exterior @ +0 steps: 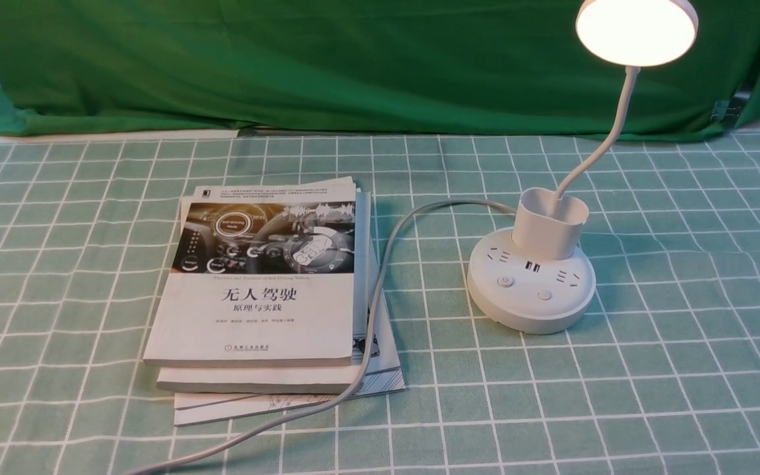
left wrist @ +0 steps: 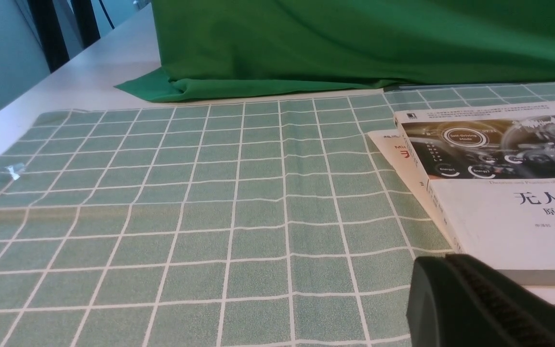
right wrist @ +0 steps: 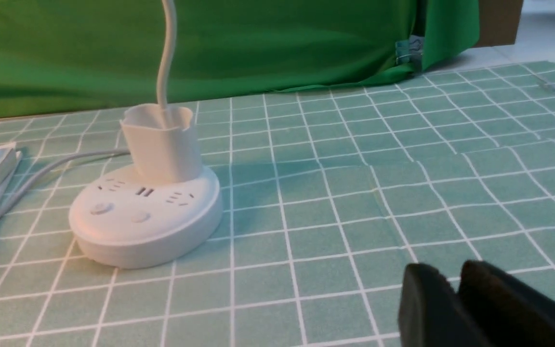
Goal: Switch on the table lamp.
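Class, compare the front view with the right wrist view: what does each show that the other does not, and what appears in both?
Only the front view: the glowing flat white disc head of the lamp, and the printed cover of the white top book in full.

Only the right wrist view: the dark right gripper, its fingertips slightly apart.

Both: the round white plastic lamp base with two buttons, the cup-shaped white holder, the thin curved gooseneck, the grey cord and the green cloth backdrop.

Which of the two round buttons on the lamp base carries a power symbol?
The left button in the front view; the other button shows no such mark.
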You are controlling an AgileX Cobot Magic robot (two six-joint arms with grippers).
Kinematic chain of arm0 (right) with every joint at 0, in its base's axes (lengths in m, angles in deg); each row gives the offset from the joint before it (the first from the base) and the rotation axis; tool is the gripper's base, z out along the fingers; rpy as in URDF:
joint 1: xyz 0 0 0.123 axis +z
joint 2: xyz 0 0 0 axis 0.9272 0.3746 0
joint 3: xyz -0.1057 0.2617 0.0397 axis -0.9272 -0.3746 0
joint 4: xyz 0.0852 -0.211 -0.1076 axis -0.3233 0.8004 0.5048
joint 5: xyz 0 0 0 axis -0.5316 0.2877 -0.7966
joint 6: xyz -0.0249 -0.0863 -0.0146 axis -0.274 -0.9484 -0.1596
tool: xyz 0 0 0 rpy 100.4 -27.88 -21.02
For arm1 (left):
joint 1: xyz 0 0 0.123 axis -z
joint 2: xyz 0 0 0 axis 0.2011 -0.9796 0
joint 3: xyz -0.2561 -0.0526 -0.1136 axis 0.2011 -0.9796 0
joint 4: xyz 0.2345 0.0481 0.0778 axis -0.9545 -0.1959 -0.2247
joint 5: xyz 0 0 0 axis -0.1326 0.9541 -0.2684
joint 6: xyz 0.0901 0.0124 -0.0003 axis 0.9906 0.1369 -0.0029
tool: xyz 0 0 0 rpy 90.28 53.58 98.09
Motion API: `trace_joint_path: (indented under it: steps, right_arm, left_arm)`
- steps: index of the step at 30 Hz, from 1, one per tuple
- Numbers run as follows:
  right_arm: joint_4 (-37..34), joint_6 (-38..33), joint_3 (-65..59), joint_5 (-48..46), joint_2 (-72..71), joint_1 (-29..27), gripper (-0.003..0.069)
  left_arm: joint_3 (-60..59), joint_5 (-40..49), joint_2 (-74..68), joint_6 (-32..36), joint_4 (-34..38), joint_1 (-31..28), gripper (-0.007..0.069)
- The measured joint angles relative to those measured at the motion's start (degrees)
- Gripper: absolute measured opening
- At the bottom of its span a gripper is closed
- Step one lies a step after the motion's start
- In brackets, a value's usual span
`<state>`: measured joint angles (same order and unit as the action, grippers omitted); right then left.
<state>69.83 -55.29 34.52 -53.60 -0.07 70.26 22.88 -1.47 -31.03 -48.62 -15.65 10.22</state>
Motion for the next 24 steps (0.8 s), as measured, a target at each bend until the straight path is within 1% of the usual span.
trace_joint_path:
  steps: [8, 24]
  right_arm:
    - [0.0, 0.0, 0.0, 0.0, 0.0, 0.0, 0.0181]
    - [0.0, 0.02, 0.0, 0.0, 0.0, 0.0, 0.0183]
  left_arm:
    - [0.0, 0.0, 0.0, 0.0, 0.0, 0.0, 0.0021]
    - [0.0, 0.0, 0.0, 0.0, 0.0, 0.0, 0.0021]
